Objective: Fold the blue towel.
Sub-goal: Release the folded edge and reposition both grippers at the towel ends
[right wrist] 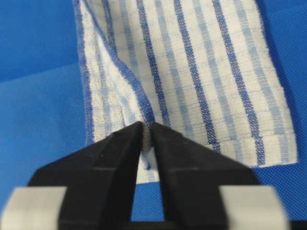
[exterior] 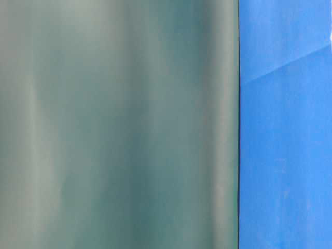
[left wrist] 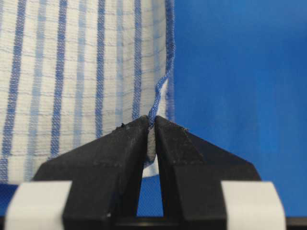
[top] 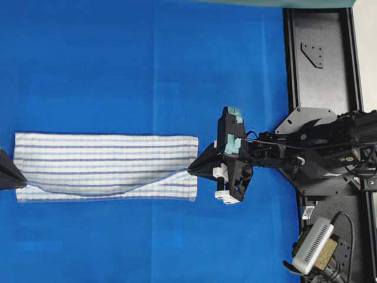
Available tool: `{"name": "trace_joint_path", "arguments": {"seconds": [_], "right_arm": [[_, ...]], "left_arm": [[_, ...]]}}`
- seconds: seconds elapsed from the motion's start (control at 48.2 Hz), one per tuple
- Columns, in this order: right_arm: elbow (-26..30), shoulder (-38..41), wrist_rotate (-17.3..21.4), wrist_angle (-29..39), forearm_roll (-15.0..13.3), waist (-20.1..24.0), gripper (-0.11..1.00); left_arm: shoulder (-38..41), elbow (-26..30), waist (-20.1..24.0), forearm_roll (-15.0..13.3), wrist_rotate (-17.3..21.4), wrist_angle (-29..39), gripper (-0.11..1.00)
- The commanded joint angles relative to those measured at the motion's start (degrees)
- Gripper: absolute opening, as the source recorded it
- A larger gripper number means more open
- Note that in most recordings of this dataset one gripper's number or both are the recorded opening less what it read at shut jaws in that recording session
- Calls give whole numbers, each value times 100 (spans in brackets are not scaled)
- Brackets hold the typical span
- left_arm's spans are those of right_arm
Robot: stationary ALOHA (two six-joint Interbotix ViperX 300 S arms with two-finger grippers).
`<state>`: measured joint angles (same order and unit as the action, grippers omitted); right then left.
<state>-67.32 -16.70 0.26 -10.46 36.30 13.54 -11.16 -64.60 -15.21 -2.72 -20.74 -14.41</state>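
The blue towel (top: 106, 167) lies folded once lengthwise on the worktop (top: 141, 65); left gripper (left wrist: 150, 128) and right gripper (right wrist: 146, 132), nearly closed, each pinch an end edge; further folds likely remain.

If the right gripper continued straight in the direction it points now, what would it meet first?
The right gripper points along the table at the blue towel, whose folded top layer lies between its jaws. It would push into that cloth first.

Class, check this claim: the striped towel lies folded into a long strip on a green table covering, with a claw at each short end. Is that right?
Not quite. The table covering is solid blue, not green, as the overhead view shows. The rest stands: the striped towel lies folded into a long strip, with the left claw and right claw at its short ends.
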Motion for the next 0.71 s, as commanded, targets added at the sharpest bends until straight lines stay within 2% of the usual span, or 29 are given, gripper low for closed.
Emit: {"name": "trace_joint_path", "arguments": {"seconds": [0.0,0.062,0.145,0.187,0.208,0.249,0.353,0.56,0.685], "right_arm": [[114,-44,-9,-26,0,26,47],[114,-70,-62,-18,0,26,66],[88,-167,-114,-44,-62,26,89],[62,-246,-158,-44,-88,18,93],[53,-290,-185,-44,-105,0,93],[26,-404,-255,-53,-114,-44,90],[-79,-615,-387,-62,-114,-290,84],[-149,-694,-782,-35,-132,-993,84],[-132,-466,-1055,-62,-132,-1310,84]], "left_arm": [[-79,105,62,9,-53,-26,11],[-141,132,88,9,-123,-26,25],[-299,158,123,9,-79,-18,50],[-378,149,141,18,-53,0,63],[-422,149,167,18,-44,18,70],[-510,123,229,26,-9,53,78],[-677,62,510,26,141,176,76],[-562,132,1178,35,510,325,72],[-316,149,1362,35,747,316,71]]}}
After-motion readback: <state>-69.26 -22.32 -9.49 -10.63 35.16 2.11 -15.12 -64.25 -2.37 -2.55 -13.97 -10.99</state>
